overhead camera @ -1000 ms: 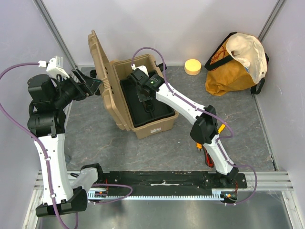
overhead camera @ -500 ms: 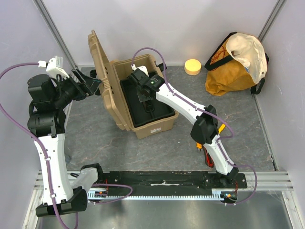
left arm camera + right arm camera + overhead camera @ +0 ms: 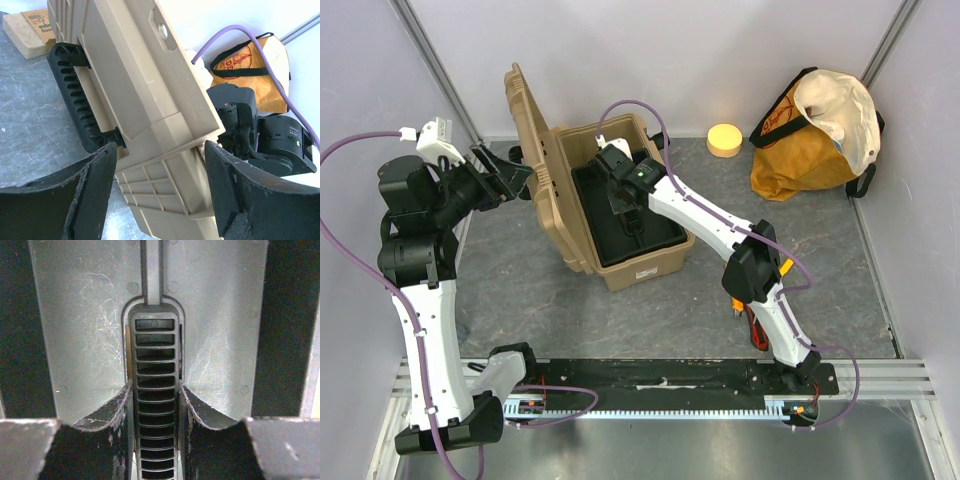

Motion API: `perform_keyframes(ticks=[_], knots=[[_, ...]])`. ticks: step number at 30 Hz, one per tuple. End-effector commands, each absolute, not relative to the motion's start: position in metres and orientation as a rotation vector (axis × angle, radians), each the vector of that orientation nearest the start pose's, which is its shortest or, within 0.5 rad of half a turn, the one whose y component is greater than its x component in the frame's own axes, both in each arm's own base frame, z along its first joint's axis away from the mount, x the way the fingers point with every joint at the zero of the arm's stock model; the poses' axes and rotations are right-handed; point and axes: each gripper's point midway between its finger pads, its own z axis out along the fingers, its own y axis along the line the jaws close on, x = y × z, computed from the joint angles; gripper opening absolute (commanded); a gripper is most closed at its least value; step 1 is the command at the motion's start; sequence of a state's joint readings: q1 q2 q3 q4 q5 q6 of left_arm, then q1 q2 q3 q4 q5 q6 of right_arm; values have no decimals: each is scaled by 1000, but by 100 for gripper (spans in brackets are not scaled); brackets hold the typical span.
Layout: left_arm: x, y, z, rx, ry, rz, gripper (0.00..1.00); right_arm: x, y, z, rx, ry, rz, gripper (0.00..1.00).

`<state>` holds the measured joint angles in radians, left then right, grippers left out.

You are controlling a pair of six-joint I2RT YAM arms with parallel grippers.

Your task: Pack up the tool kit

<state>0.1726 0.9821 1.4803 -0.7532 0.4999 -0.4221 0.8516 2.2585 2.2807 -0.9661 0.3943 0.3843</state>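
The tan tool kit [image 3: 650,262] stands open at the back middle, its lid [image 3: 533,150] raised on the left side. My left gripper [image 3: 515,175] is open beside the lid. In the left wrist view its jaws [image 3: 160,200] stand wide on either side of the lid's edge [image 3: 135,90], next to the black top handle [image 3: 75,100]. My right gripper [image 3: 625,212] reaches down inside the box. In the right wrist view it [image 3: 155,410] is shut on the black ribbed handle [image 3: 155,355] of the grey inner tray [image 3: 85,315].
An orange-yellow cloth bag [image 3: 820,130] stands at the back right and shows in the left wrist view [image 3: 245,60]. A small yellow round object [image 3: 724,139] lies by the back wall. A small tan block [image 3: 32,32] lies behind the lid. White walls close in the table.
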Motion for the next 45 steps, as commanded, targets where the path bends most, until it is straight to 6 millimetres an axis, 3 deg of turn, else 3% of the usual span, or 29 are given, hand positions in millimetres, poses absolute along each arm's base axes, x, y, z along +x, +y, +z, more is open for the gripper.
perform_keyframes(ticks=[1,9,12,14,17,25,34,45], knots=[[277,-51,423,-132,1780,-590,76,399,356,180,-392,2377,3,0],[277,-50,424,-136,1777,-587,76,402,357,280,-284,2163,179,0],[276,-51,426,-131,1770,-592,76,399,352,307,-255,2108,208,0],[276,-51,426,-129,1768,-593,76,398,351,313,-261,2100,217,0],[276,-52,426,-131,1768,-599,76,397,352,302,-285,2133,194,0],[276,-51,424,-135,1772,-599,76,390,363,244,-378,2277,140,0],[278,-51,420,-141,1783,-604,76,390,370,211,-438,2339,108,0],[278,-52,418,-140,1786,-605,76,396,376,185,-419,2368,73,0]])
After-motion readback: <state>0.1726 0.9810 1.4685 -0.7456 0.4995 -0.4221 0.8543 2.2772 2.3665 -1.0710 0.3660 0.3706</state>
